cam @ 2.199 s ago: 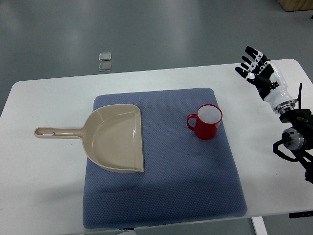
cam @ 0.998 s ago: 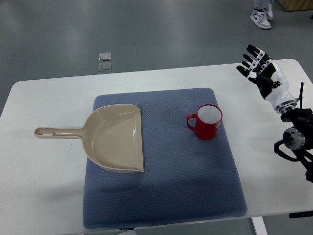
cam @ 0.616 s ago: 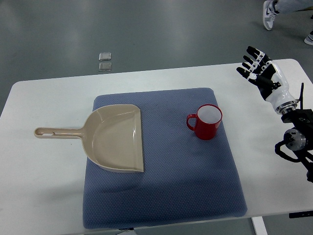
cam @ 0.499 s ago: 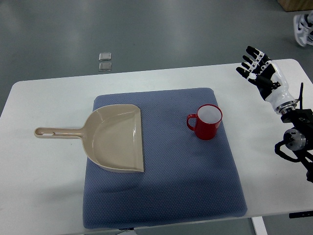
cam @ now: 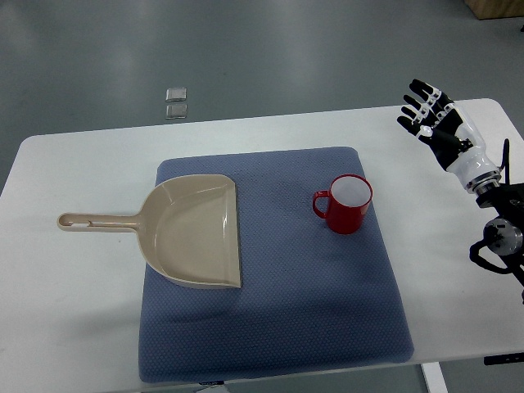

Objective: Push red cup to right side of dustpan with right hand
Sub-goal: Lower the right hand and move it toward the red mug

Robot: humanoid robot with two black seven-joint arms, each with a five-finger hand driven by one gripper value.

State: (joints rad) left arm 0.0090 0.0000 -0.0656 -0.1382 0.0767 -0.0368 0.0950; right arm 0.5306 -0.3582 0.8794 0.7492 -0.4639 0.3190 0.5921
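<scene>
Top view, cup: the glossy red cup with a side handle (cam: 347, 203) stands upright right of centre on the dark blue textured mat (cam: 274, 327), handle pointing left toward the beige plastic dustpan (cam: 195, 230), well apart from it.
Top view, right hand: the black-and-white robot right hand (cam: 438, 123) hovers at the upper right over the white tabletop (cam: 74, 327), fingers (cam: 413, 105) spread, holding nothing.
Risk, tipping: a push high on the rim could topple the cup on the grippy mat.
Risk, overshoot: too long a shove could knock the dustpan.
</scene>
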